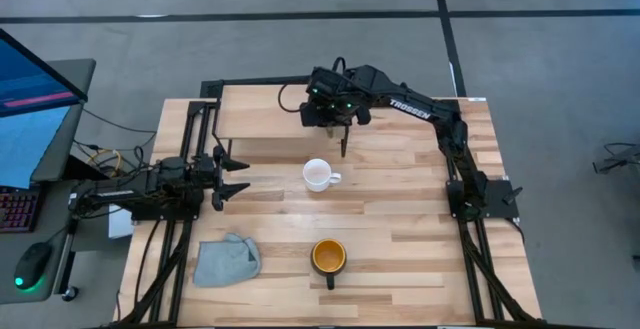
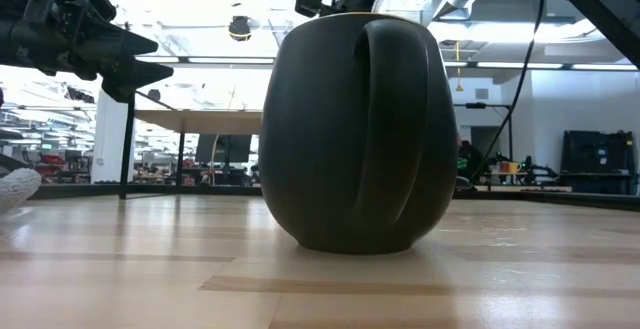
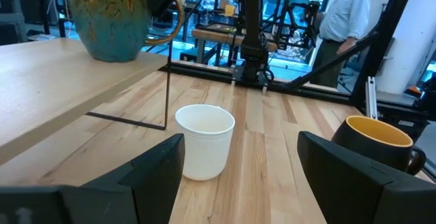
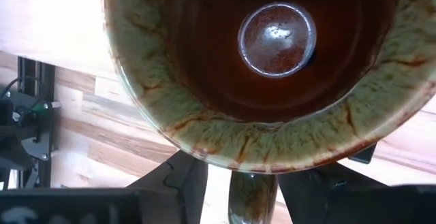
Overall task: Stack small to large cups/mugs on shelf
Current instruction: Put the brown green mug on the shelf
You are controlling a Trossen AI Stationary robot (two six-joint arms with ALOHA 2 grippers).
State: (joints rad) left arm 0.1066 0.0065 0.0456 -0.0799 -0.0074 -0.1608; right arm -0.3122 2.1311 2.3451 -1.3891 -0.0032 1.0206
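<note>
The olive-tan mug [image 4: 204, 132] with its brown inside stands upright on the right end of the light-wood shelf [image 1: 255, 111]; it also shows in the left wrist view [image 3: 109, 13]. My right gripper [image 1: 335, 119] is over it, open around its handle. The small white mug [image 1: 318, 175] stands on the tabletop just in front of the shelf. The dark mug with the orange-yellow inside [image 1: 328, 257] stands near the front edge and fills the low view [image 2: 350, 129]. My left gripper [image 1: 235, 176] is open and empty at the table's left, pointing at the white mug [image 3: 204, 139]. My right gripper has the olive-tan mug's handle [image 4: 252, 197] between its two fingers [image 4: 180, 183], coming from above and pointing down. The mug's rim hides the fingertips. The mug stands upright with its base on the shelf board [image 3: 109, 55].
A grey-blue cloth [image 1: 225, 260] lies at the front left of the table. The shelf's thin black legs [image 3: 167, 94] stand behind the white mug. A person [image 3: 344, 13] stands beyond the table's right side.
</note>
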